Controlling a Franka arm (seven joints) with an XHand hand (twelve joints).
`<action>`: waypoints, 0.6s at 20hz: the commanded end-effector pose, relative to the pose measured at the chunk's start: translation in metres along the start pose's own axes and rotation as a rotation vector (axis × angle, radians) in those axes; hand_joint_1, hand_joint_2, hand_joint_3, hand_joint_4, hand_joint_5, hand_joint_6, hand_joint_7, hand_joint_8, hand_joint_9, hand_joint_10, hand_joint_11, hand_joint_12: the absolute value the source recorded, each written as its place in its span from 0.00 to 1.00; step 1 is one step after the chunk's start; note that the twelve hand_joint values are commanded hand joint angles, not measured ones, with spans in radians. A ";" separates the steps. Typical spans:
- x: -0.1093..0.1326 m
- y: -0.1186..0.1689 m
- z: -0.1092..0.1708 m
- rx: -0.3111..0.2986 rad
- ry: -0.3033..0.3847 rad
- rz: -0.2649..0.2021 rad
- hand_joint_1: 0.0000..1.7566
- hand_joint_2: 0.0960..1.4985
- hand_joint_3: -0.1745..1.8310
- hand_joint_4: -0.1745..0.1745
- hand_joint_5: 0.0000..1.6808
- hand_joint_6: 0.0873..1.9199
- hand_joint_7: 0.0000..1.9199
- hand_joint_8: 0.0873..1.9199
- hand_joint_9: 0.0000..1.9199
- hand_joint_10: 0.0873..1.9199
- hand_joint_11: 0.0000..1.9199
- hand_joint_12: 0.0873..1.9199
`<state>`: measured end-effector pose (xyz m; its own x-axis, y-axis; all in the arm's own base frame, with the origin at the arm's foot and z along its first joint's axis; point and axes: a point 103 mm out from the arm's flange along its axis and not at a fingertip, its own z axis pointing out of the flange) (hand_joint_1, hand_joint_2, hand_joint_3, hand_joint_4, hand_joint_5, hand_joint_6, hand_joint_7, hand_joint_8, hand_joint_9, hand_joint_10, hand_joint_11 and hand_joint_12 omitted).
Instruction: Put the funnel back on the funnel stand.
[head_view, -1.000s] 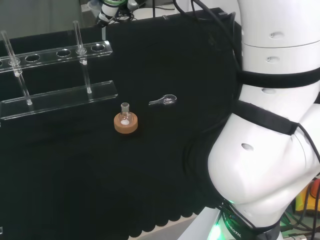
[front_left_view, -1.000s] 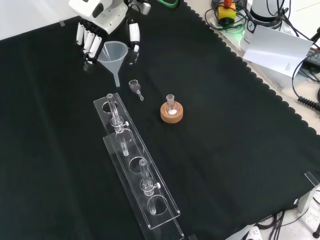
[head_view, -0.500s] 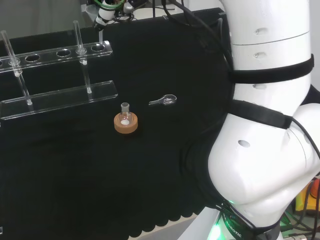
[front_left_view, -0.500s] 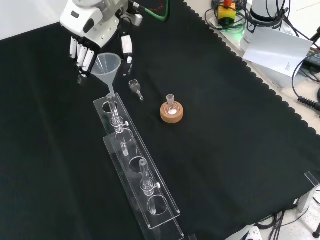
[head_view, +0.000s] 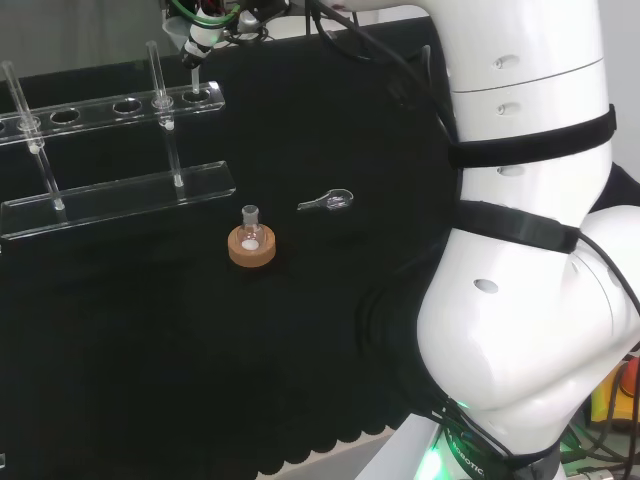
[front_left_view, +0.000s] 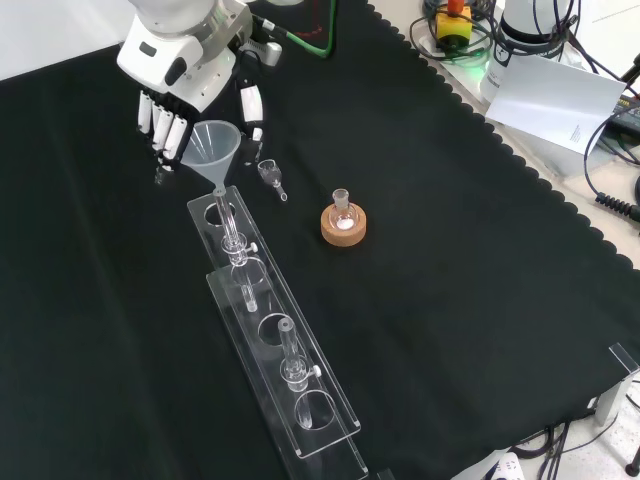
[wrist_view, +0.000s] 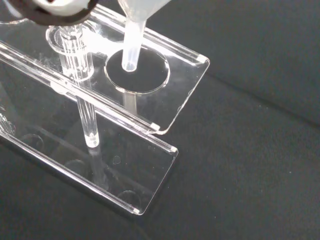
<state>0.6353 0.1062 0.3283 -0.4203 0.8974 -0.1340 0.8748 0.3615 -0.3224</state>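
Observation:
My hand (front_left_view: 180, 75) comes in from the top of the front view, fingers and thumb pinched on the rim of a translucent white funnel (front_left_view: 207, 148). The funnel hangs upright, its stem over the end hole of the clear acrylic funnel stand (front_left_view: 270, 330). In the wrist view the stem (wrist_view: 131, 47) points into that round end hole (wrist_view: 137, 70), its tip just above the top plate. In the head view the funnel (head_view: 190, 45) hangs over the right end of the stand (head_view: 120, 190).
A cork ring (front_left_view: 343, 224) with a small round flask stands right of the stand in the front view, and a small clear glass piece (front_left_view: 270, 175) lies near the funnel. Upright rods rise from the stand (front_left_view: 231, 225). The cloth's scalloped edge and cables lie at far right.
The hand has carried the funnel toward the stand, down and left in the front view. Its stem now hangs over the end hole instead of beside the stand.

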 end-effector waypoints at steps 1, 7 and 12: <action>-0.001 0.005 0.006 0.008 -0.005 -0.001 0.45 0.46 0.30 0.35 0.32 0.01 0.31 0.29 0.52 0.11 0.40 0.55; -0.007 0.009 0.013 0.009 -0.010 0.005 0.45 0.46 0.30 0.35 0.31 0.01 0.30 0.29 0.51 0.11 0.40 0.55; -0.006 0.010 0.018 0.011 -0.007 0.006 0.45 0.46 0.30 0.35 0.30 0.01 0.30 0.29 0.50 0.11 0.39 0.55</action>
<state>0.6426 0.1007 0.3124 -0.4186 0.8969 -0.1423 0.8739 0.3552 -0.3320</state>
